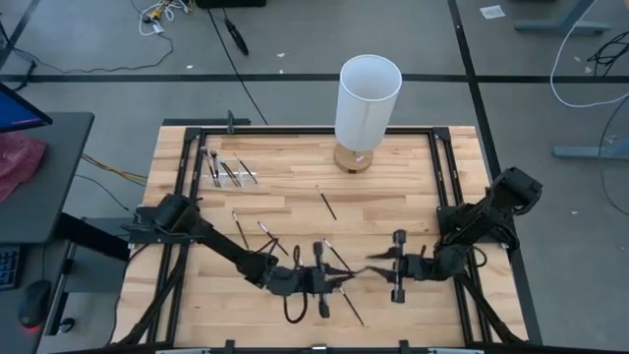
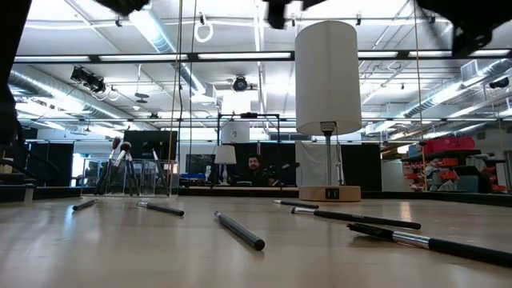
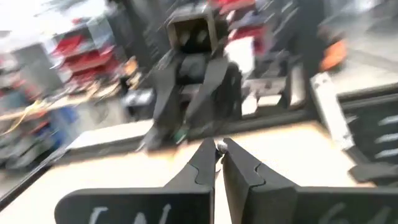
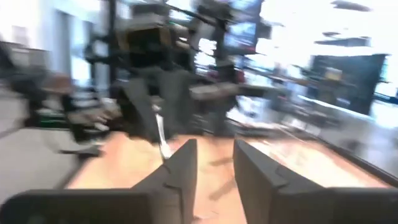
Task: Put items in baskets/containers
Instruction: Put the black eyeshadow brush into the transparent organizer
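1. Left end effector (image 1: 339,280): positioned at the 6 o'clock area of the tabletop (image 1: 413,206), fingers (image 3: 205,165) pinched together on a slim makeup brush (image 3: 219,147) whose tip shows between them.
2. Right end effector (image 1: 378,264): directly facing the left one, fingers (image 4: 180,168) parted, nothing between them.
3. Held brush: long axis runs roughly 9-to-3 o'clock, pointing toward the right end effector.
4. Loose brushes: one near centre (image 1: 326,204), axis 11-to-5 o'clock; one beside the left arm (image 1: 239,223).
5. Brush cluster (image 1: 228,171): at 10 o'clock; whether a clear container surrounds it cannot be told.
6. White cylinder (image 1: 368,102): upright at 12 o'clock.
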Action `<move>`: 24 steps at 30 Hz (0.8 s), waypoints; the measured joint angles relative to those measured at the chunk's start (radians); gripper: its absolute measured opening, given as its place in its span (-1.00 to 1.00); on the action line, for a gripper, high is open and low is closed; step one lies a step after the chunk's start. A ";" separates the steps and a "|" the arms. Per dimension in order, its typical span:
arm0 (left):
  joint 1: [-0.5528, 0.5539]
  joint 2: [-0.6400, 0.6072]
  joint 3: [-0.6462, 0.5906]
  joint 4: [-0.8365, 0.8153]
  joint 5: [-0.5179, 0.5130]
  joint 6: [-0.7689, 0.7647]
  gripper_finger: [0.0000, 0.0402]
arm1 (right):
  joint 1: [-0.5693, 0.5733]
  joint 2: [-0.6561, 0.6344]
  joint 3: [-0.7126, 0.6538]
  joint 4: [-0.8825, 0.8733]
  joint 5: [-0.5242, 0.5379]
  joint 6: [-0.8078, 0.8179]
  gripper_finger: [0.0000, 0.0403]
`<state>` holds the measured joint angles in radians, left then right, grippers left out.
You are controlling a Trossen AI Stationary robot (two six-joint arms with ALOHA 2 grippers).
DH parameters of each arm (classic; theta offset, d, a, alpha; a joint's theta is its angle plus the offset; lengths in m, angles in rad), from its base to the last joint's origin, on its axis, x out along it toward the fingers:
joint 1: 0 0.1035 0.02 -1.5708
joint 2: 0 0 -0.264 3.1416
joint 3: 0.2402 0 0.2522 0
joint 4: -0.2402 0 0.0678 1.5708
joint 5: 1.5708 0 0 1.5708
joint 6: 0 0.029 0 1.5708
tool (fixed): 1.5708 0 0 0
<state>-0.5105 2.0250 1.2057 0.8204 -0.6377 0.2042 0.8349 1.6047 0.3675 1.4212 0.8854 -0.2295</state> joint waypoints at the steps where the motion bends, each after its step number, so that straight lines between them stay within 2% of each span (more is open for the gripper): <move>1: -0.004 -0.021 0.000 -0.055 -0.050 -0.028 -0.95 | 0.016 -0.018 -0.009 -0.013 0.061 0.000 -0.44; 5: -0.009 -0.116 0.001 -0.323 -0.183 -0.189 -0.93 | 0.064 -0.076 -0.042 -0.062 0.211 0.002 -0.31; 8: 0.000 -0.199 0.001 -0.576 -0.292 -0.351 -0.94 | 0.077 -0.088 -0.057 -0.071 0.215 0.026 -0.25; 11: 0.020 -0.287 0.001 -0.898 -0.378 -0.557 -0.93 | 0.079 -0.088 -0.058 -0.102 0.210 0.058 -0.24; 18: 0.109 -0.459 -0.012 -1.619 -0.443 -1.024 -0.95 | 0.076 -0.088 -0.059 -0.221 0.195 0.183 -0.26; 21: 0.155 -0.533 -0.040 -1.823 -0.446 -1.206 -0.94 | 0.072 -0.088 -0.059 -0.258 0.195 0.226 -0.28; 24: 0.205 -0.620 -0.096 -1.898 -0.445 -1.290 -0.94 | 0.061 -0.088 -0.059 -0.279 0.195 0.256 -0.30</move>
<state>-0.3055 1.4046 1.1098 -1.0777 -1.0824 -1.0855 0.8959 1.5169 0.3088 1.1421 1.0801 0.0262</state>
